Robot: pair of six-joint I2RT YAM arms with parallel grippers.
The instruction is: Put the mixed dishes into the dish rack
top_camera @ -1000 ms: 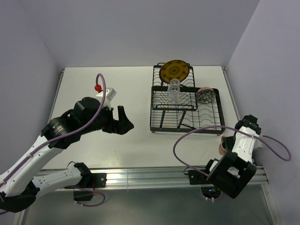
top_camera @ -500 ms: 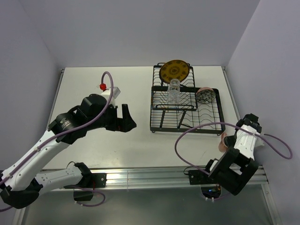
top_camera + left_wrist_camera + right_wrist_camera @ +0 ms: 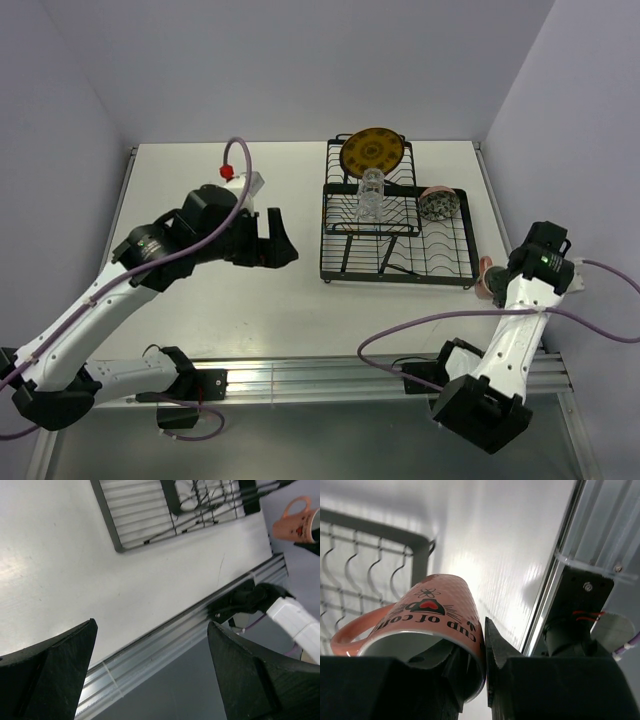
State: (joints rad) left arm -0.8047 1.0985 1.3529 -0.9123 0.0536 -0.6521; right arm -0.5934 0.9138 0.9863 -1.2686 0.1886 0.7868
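A pink mug (image 3: pixel 435 610) with black lettering hangs tilted from my right gripper (image 3: pixel 479 650), which is shut on its rim, one finger inside and one outside. In the top view the mug (image 3: pixel 487 280) is just off the near right corner of the black wire dish rack (image 3: pixel 440 262). Standing in the rack are a yellow-orange plate (image 3: pixel 372 150), a clear glass tumbler (image 3: pixel 371 195) and a small patterned bowl (image 3: pixel 438 204). My left gripper (image 3: pixel 283 240) is open with nothing between its fingers, above the table left of the rack. Its wrist view shows the rack (image 3: pixel 150 520) and the mug (image 3: pixel 295 525).
The metal rail (image 3: pixel 300 378) runs along the table's near edge. The right wall (image 3: pixel 580 180) is close beside the right arm. A purple cable (image 3: pixel 420 322) loops from the right arm over the near table.
The right gripper has shut on the pink mug and carried it up toward the rack's near right corner. The left arm has moved a little right and farther, still open.
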